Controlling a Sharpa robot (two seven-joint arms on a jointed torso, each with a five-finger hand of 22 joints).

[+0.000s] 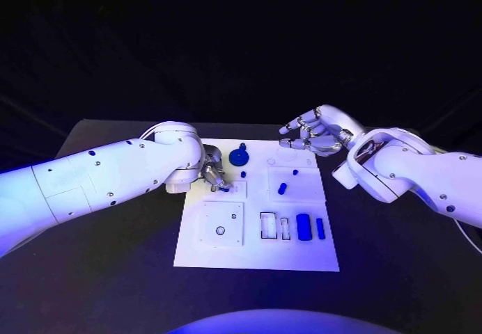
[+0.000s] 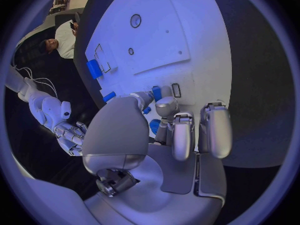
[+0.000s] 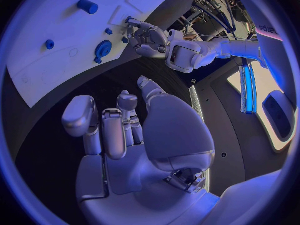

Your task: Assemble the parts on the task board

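Black table (image 1: 120, 278) under blue light, white task board (image 1: 256, 243) at centre. Nearest, lower right: two upright blue parts (image 1: 304, 226). Middle left: left hand (image 1: 213, 175), fingertips pinching a small blue part (image 2: 154, 126). Farthest, upper right: right hand (image 1: 316, 132), spread, holding nothing.

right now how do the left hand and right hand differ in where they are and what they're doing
The left hand is down on the task board, fingers curled at a small blue part by the board's left edge; the right hand is raised over the board's far edge, near the right corner. The left hand's fingertips meet that part; the right hand's fingers are apart and hold nothing. Both are silver hands on white arms.
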